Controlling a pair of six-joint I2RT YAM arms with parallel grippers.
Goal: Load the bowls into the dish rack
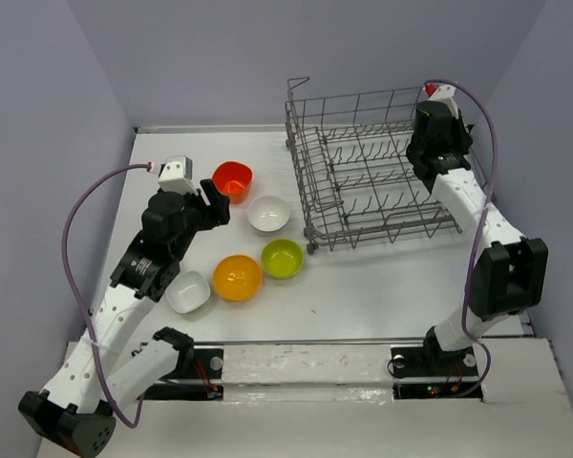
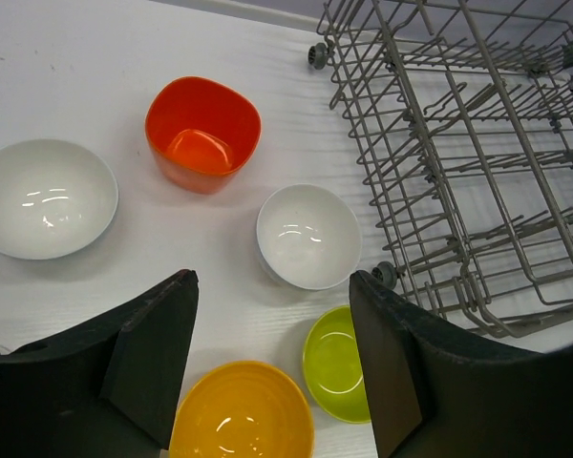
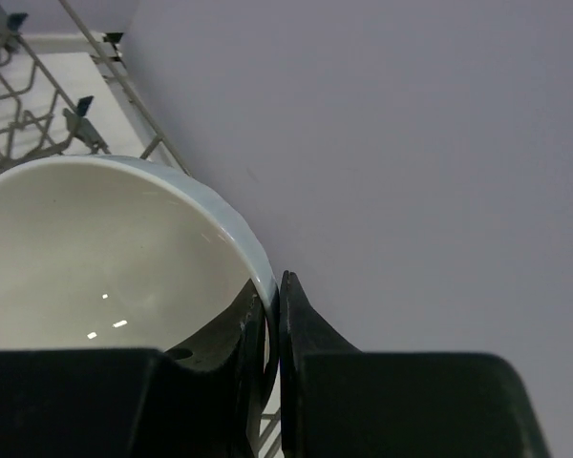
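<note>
From above, my right arm point(image 1: 456, 196) reaches to the far right side of the dish rack point(image 1: 310, 196), which stands on the right half of the table. I can see no bowl in it, and that claw is hidden under its wrist here. My left claw point(image 1: 215, 203) hovers among the loose bowls, just beside the red bowl point(image 1: 233, 178).

Through the left wrist camera, that claw is spread wide with nothing between its fingers point(image 2: 158, 363). The middle white bowl point(image 2: 308, 235) lies straight ahead, with the green bowl point(image 2: 336, 363) and yellow bowl point(image 2: 241, 415) nearer. I'd pick the white one next, putting one finger inside its near rim and one outside without nudging the green bowl close by.

Through the right wrist camera, the right claw point(image 3: 272, 324) is pinched on the rim of the held white bowl point(image 3: 95, 258), with rack wires behind it. Seating this bowl is the step in hand. I'd tip it on edge, lower it between two rows of prongs, and let go only once it leans on one. A grip this thin on the rim could let it swing.
</note>
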